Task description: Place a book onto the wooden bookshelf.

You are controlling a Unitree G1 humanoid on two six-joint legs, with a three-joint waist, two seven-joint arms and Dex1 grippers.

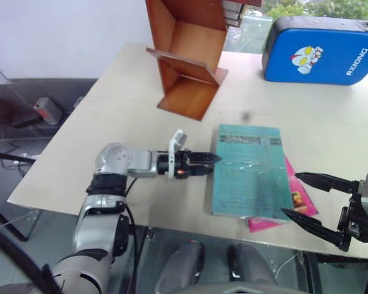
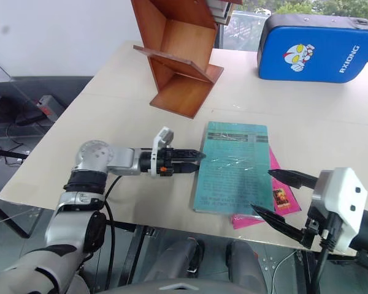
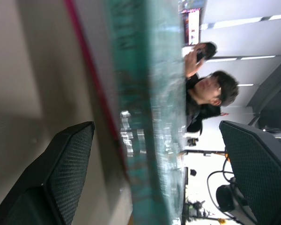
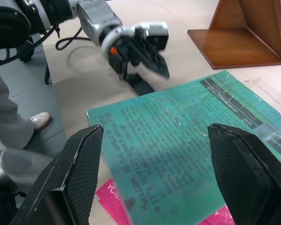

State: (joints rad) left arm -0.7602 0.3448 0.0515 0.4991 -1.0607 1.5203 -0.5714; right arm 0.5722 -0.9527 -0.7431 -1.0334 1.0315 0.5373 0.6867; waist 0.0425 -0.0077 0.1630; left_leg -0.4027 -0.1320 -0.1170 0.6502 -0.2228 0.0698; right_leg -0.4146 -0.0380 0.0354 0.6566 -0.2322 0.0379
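Beige tabletop (image 1: 110, 110) carries the wooden bookshelf (image 1: 190, 55) at the rear. Left gripper (image 1: 210, 159), jaws spread, is levelled at the teal book's (image 1: 248, 171) edge, presumably for pickup. Beneath lies a magenta book (image 1: 297, 199). Right gripper (image 1: 306, 197) is held released, empty, nearby.

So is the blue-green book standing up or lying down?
Lying down. The book rests flat on the table, partly covering a pink book.
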